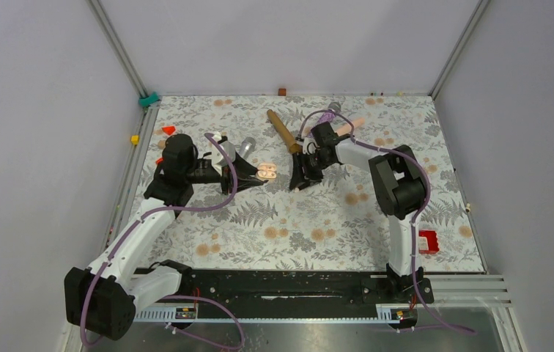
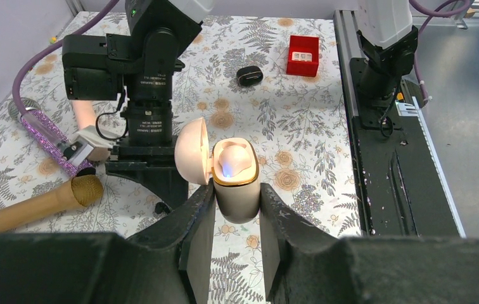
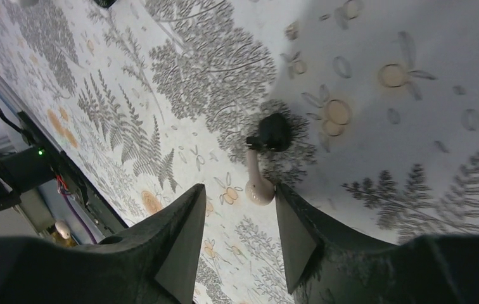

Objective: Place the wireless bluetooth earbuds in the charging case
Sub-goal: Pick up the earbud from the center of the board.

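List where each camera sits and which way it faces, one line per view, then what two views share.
Top external: above and behind the arm bases, looking down at the table; both arms show.
Left wrist: on the left gripper, facing across the table toward the right arm; its fingers clamp the open charging case.
Right wrist: on the right gripper, facing down at an earbud; its open fingers show.
Shared: top and left wrist views both show the charging case and right arm.

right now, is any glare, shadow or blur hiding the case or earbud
Left wrist: charging case sharp, blue glow inside, no glare; near jaws dark and soft. Right wrist: earbud lies at a shadow's edge, but readable. Top external: even light, no glare.
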{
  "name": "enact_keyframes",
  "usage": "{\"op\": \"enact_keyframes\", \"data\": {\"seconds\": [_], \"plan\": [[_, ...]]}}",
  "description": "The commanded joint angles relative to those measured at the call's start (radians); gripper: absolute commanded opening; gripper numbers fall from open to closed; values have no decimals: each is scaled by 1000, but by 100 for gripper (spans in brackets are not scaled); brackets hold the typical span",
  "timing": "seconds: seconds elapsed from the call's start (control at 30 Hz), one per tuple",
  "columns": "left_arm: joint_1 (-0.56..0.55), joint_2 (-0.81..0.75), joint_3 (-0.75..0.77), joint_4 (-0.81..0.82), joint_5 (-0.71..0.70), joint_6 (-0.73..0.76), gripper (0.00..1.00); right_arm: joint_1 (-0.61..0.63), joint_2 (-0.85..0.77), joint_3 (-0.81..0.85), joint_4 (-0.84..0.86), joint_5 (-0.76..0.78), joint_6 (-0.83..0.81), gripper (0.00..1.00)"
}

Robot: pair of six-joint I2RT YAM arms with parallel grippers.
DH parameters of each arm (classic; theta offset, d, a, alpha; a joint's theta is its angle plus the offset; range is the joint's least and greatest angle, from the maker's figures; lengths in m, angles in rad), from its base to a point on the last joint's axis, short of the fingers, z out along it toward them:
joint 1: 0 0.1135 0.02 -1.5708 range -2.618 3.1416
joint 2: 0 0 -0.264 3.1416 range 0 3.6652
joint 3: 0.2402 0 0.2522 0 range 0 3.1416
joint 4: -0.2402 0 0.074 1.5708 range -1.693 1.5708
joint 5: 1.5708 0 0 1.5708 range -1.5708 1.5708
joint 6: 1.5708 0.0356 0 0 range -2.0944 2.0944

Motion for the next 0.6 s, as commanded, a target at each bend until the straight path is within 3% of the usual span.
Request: {"op": "enact_keyframes", "data": {"seconds": [0.0,0.27,0.57], "plan": [[5,-29,0,32,37,22,0,54,-58,-27,-35,-13,-53,53],[10,-40,-3,31,41,22,0,92,-117,-26,-94,112,-136,54],[13,-35,-4,32,51,25,0,233,-296,-23,-181,599,-457,56]]}}
